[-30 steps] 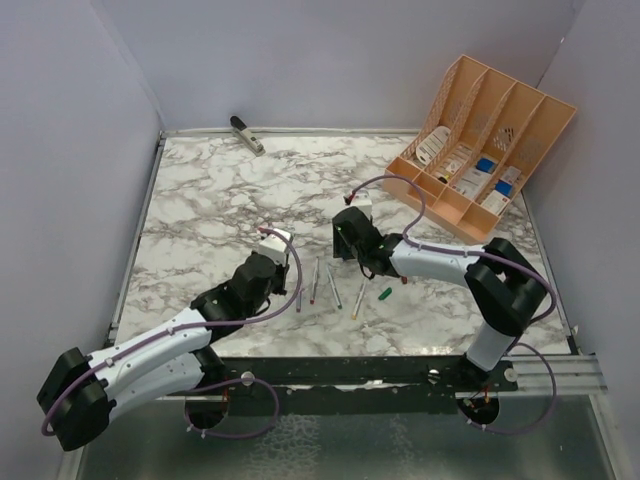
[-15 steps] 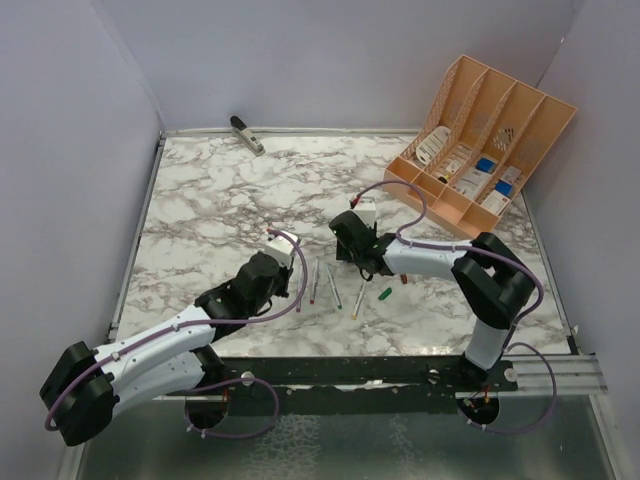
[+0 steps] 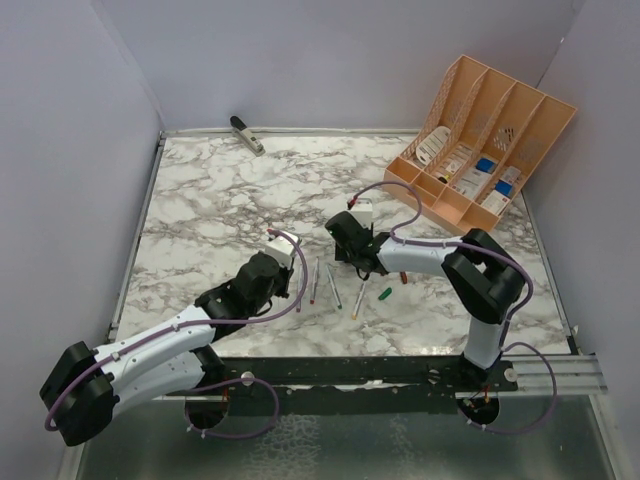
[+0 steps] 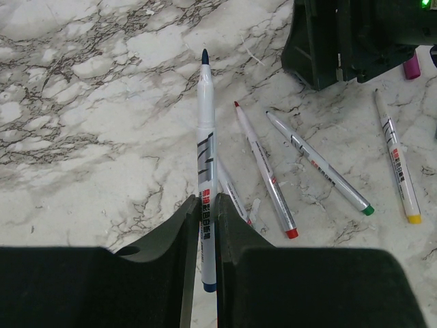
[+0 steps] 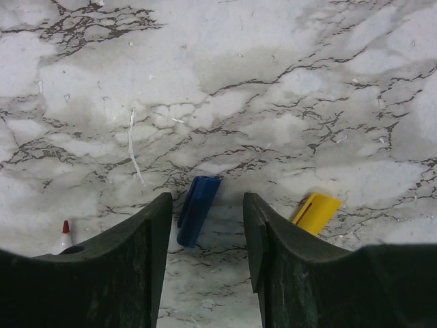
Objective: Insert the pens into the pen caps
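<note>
Where the next move turns on one relation, it is logged first: the blue cap lies flat on the marble table between the fingers of the right gripper.

- Right gripper: jaws apart, straddling the blue cap and holding nothing. The cap sits nearer this gripper's left finger than its right, and contact cannot be told.
- Blue cap, axis: the long axis runs roughly along the fingers, with the far end leaning slightly right. A closing pinch would meet its narrow sides. Which end is the open mouth cannot be told.
- Yellow cap: on the table just outside the right finger, apart from the blue cap.
- Left gripper: closed on the blue pen near its rear end. The barrel points straight out from the wrist, dark tip foremost and clear of the table pattern.
- Loose stock: the red pen, green pen and yellow pen lie uncapped on the marble between the two arms. A green cap lies beyond them.
- Nearer arm: the right arm is at the cap, and the left arm stands well apart from it.
- Judgement: the cap is to be pinched and lifted, then turned mouth-on to the held pen tip.
</note>
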Available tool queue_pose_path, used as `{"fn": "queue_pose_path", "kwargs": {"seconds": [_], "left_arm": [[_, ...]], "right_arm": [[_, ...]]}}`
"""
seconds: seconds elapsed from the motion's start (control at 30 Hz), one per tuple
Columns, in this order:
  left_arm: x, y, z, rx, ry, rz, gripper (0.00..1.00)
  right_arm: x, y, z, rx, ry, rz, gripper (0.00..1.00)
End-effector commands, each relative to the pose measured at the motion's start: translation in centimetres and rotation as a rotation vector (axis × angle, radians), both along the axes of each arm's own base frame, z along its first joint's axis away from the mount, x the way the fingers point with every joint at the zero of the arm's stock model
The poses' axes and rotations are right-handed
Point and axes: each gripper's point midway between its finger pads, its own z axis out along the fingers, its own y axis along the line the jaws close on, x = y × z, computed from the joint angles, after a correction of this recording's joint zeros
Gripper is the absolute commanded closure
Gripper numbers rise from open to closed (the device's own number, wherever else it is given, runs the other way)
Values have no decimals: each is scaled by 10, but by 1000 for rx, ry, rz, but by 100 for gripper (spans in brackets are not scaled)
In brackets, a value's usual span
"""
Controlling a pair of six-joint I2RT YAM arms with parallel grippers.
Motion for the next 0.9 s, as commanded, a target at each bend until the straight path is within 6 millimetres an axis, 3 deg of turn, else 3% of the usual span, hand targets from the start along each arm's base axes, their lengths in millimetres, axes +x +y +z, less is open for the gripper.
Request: {"fn": "queue_pose_path", "kwargs": {"seconds": [0.0,0.3,0.4,0.53,0.73,0.87], "left_arm": [[3,-9,13,-43,-25,-17,100],[3,-7,13,-54,-24,2,100],[3,-7,14,-55,-27,3,100],[4,-9,13,-55,-26,-2,100],[6,-13,17,-55,-37,-12,100],[8,-16,22,-65,-59,-28,100]], "right_arm": [[3,3,-5,-11,7,-18,56],[-6,-6,-11,-34,44,-40,75],[-10,-9,-15,-41,54,-40,90],[-10,-11,-16,-52,53,-35,98],[-4,-4,5,-40,4,24,99],[0,2,34,9,-77,80,99]]}}
